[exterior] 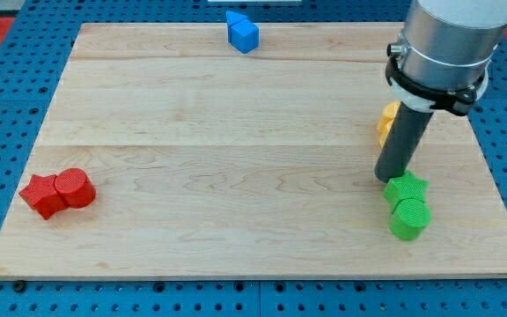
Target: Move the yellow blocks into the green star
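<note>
1. Green cylinder [409, 219] touching green star [407, 187], on its near side.
2. My tip [387, 179] just left of star; no claw fitted.
3. Yellow block [388, 122] beyond star, half hidden behind rod.
4. Risk: off-centre push could deflect yellow block past star.

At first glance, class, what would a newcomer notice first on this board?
The big grey arm at the view's right, its dark rod's tip just beside the green star, with a green cylinder touching below and a yellow block half hidden behind the rod. Next, the red star and red cylinder at the left.
</note>
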Robot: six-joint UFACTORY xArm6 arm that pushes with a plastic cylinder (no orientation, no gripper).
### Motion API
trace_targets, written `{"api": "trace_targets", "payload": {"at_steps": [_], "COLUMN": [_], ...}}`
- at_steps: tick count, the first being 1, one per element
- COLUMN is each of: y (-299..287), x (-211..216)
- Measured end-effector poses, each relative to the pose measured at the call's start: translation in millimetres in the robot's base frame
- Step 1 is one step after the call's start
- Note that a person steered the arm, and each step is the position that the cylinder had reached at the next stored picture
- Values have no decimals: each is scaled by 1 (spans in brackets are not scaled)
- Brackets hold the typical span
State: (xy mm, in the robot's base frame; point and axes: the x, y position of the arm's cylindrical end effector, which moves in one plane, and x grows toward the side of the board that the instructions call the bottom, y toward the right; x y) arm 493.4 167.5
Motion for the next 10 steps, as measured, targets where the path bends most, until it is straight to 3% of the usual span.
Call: {"api": "trace_targets", "payload": {"at_steps": [1,2,4,5,7,10], "y": [-18,-50,50,30,17,-12], "x": [-14,-56,-149,-144,-93,-75]}}
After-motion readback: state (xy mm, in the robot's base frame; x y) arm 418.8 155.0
